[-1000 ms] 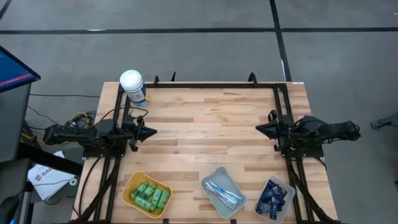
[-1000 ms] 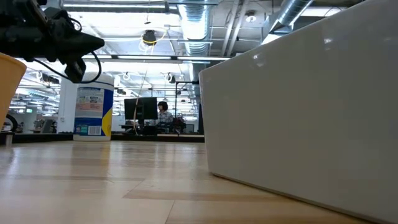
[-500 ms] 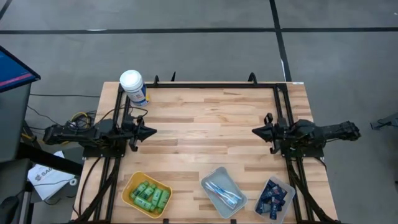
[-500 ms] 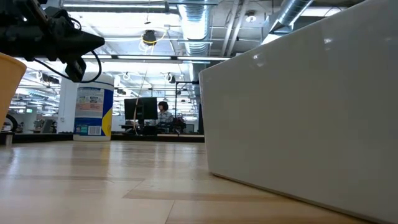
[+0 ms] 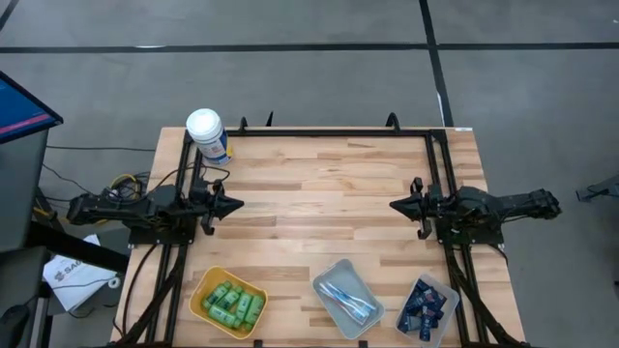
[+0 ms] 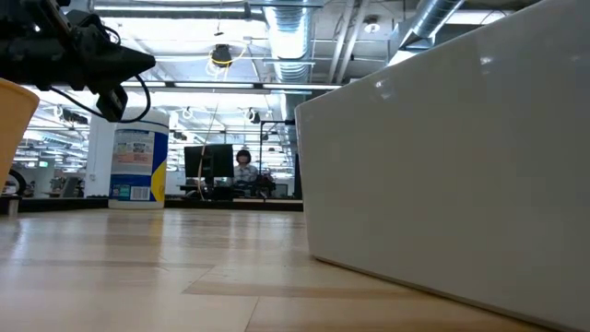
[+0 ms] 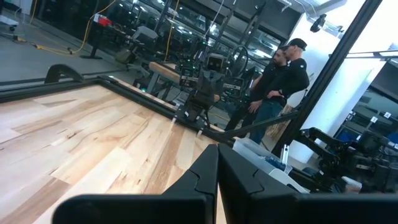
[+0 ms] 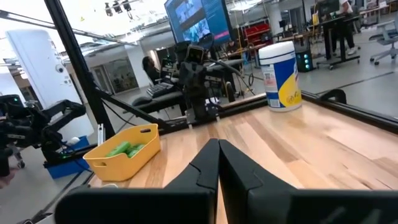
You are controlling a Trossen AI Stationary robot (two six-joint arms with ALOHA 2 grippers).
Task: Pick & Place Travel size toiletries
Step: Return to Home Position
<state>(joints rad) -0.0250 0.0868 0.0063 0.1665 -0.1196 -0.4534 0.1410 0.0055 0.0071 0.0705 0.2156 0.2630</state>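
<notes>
- Travel size toiletries: sorted into three bins along the table (image 5: pixel 319 203) edge at the bottom of the high view.
- Green bottles (image 5: pixel 232 304) lie in the yellow bin (image 5: pixel 198 290), at the left of the row.
- Toothbrushes (image 5: pixel 346 298) lie in the gray bin (image 5: pixel 324 274), in the middle.
- Navy tubes (image 5: pixel 424 307) fill the third bin (image 5: pixel 445 287), at the right.
- Left gripper (image 5: pixel 235 204): at the table's left side, pointing inward, fingers pressed together, holding nothing, well apart from the bins.
- Right gripper (image 5: pixel 394 205): at the right side, facing the left one, fingers likewise closed and empty.
- White-lidded canister (image 5: pixel 206 132): upright at the far left corner.
- Two people (image 7: pixel 283 74) stand beyond the table in the left wrist view.
</notes>
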